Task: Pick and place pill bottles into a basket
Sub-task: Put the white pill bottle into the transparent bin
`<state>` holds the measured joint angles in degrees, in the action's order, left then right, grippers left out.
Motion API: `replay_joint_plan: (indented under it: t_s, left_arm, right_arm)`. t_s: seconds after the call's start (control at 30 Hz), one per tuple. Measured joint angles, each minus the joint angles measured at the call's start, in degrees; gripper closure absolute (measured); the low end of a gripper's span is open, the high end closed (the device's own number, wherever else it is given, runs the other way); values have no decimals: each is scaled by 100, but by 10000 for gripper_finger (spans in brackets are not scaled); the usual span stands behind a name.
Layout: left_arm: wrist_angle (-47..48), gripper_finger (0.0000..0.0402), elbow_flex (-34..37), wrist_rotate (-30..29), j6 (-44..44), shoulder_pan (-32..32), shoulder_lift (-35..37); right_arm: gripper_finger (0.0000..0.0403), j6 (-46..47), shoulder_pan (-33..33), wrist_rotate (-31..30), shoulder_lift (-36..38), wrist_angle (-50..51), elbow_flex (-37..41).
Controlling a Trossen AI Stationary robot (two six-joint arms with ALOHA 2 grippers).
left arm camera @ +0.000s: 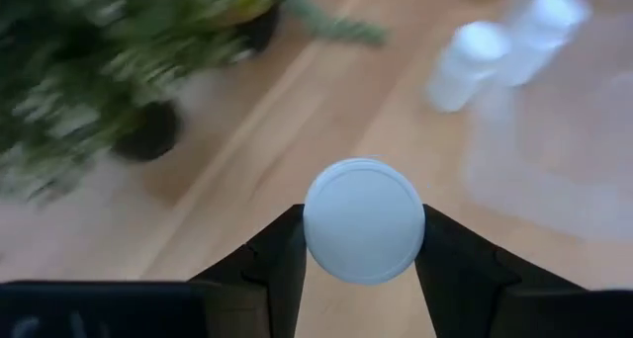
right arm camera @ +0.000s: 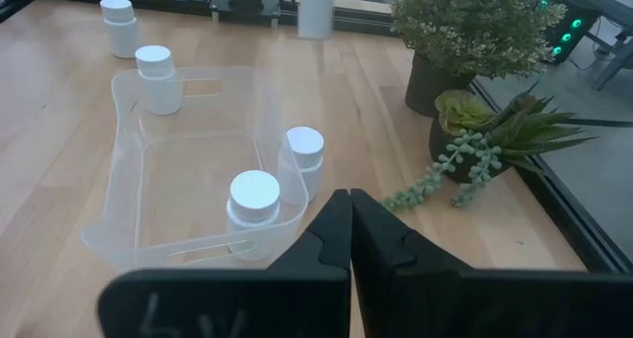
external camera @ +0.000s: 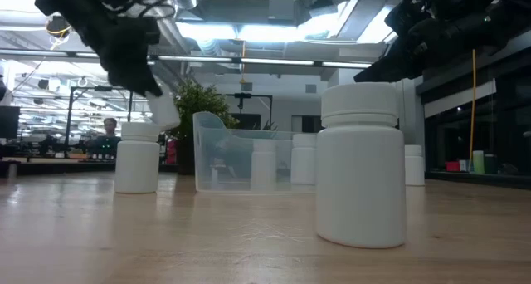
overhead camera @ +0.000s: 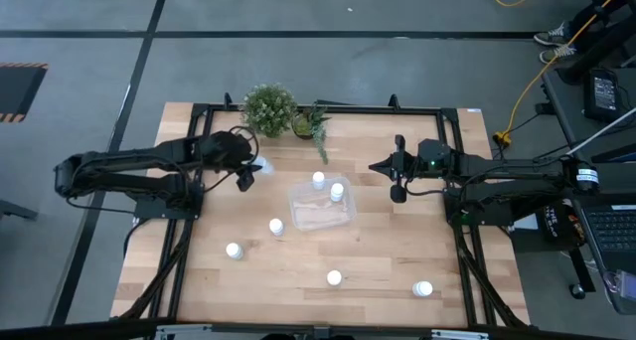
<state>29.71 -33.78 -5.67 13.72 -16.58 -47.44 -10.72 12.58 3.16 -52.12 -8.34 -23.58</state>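
Left tool (left arm camera: pixel 363 241) clamped on a small white cylindrical plastic pill bottle (left arm camera: pixel 364 220), round smooth cap facing the wrist camera, raised clear of the pale wooden desk (overhead camera: pixel 378 255). Ahead of that tool and off to one side: the shallow clear-plastic rectangular basket with rounded corners (overhead camera: pixel 320 207), not yet reached. Just behind the tool, two small green potted plants (overhead camera: pixel 270 108).

Judged step: carrying the held bottle across to the basket. To do it well: keep the grip steady on the slick round body, since a smooth cylinder can twist or slide between flat fingers; travel high enough to clear the basket's thin wall; stop over the bare stretch of its floor, away from the bottle already standing at the near corner (overhead camera: pixel 337 191); lower until the base is close to the floor before parting the fingers, so that the light bottle does not tip or bounce. Light, glossy tray likely to skid if nudged, so no contact with the rim.

Right tool (right arm camera: pixel 349 247) pressed together and empty, hovering on the far side of the basket, waiting.

One more bottle (overhead camera: pixel 318 180) close against the basket's far edge; inside or just outside cannot be told. Further bottles upright on the desk beyond the basket (overhead camera: pixel 275 226), (overhead camera: pixel 234 251), (overhead camera: pixel 334 277), (overhead camera: pixel 423 289), all matte white against the grained, jointed planks.
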Motion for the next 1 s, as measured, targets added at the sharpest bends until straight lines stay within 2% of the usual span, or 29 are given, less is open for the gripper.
replay_joint_plan:
  t_s: [0.13, 0.6, 0.77, 1.0]
  left_arm:
    - [-331, 247, 0, 333, 1, 277, -13]
    - [-1017, 247, 0, 312, 104, 753, -215]
    - [-1019, 247, -318, 338, 81, 754, -704]
    - [-845, 247, -1261, 570, -783, 760, -1686]
  right_arm:
    - [402, 150, 2, -7, 0, -78, -1]
    - [392, 164, 0, -9, 0, -90, -1]
    - [392, 160, 0, -9, 0, -89, -1]
    - [392, 148, 2, -9, 0, -90, -1]
